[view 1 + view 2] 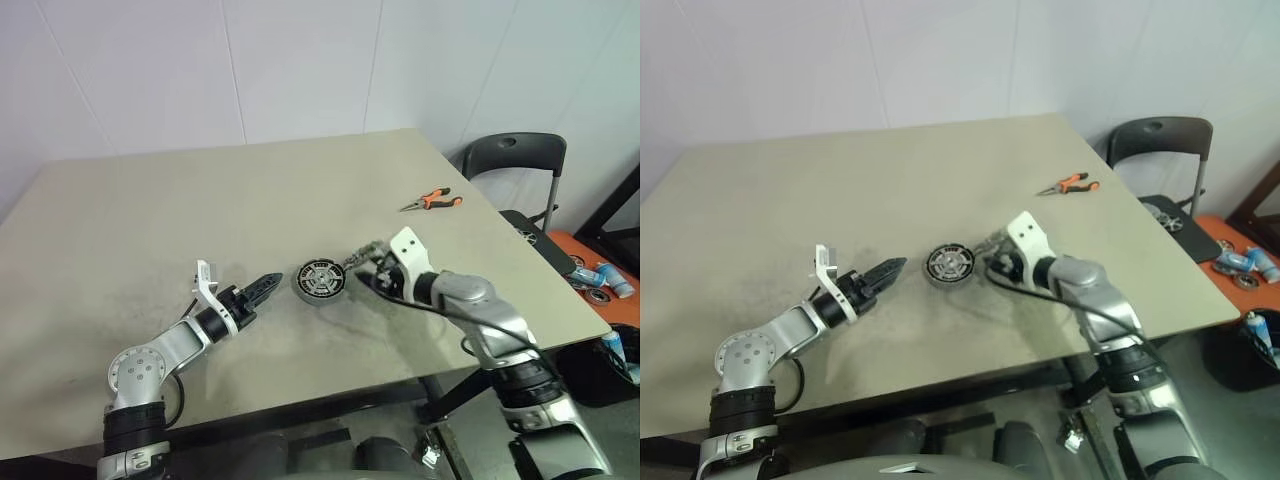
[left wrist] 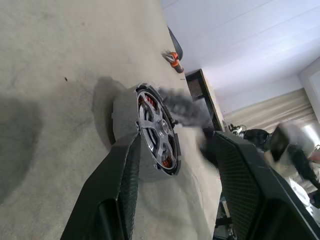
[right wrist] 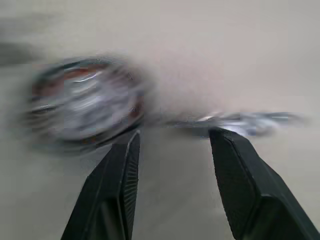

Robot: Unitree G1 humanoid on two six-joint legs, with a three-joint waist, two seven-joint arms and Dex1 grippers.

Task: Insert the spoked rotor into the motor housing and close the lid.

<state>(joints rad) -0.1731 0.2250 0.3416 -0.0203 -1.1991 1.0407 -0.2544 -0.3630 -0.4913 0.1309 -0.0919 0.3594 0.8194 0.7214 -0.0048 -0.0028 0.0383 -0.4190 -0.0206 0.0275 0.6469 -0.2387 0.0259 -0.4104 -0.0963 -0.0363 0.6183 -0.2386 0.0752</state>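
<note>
The motor housing [image 1: 321, 281] stands near the table's front middle. The spoked rotor [image 2: 159, 131] lies in its top, with copper windings showing between the spokes. My left gripper [image 1: 268, 286] is level just left of the housing, open and holding nothing, a small gap away. On the housing's other side my right gripper [image 1: 362, 270] tilts down, open, with nothing between its fingers. A flat silver-grey piece, blurred, apparently the lid [image 3: 240, 122], is moving, tilted up off the table, just past the right fingertips, beside the housing and partly hidden by the gripper.
Orange-handled pliers [image 1: 432, 201] lie at the table's [image 1: 150, 220] back right. A black chair [image 1: 512, 160] stands past the right edge, with small parts on a low orange surface [image 1: 600, 270] beside it.
</note>
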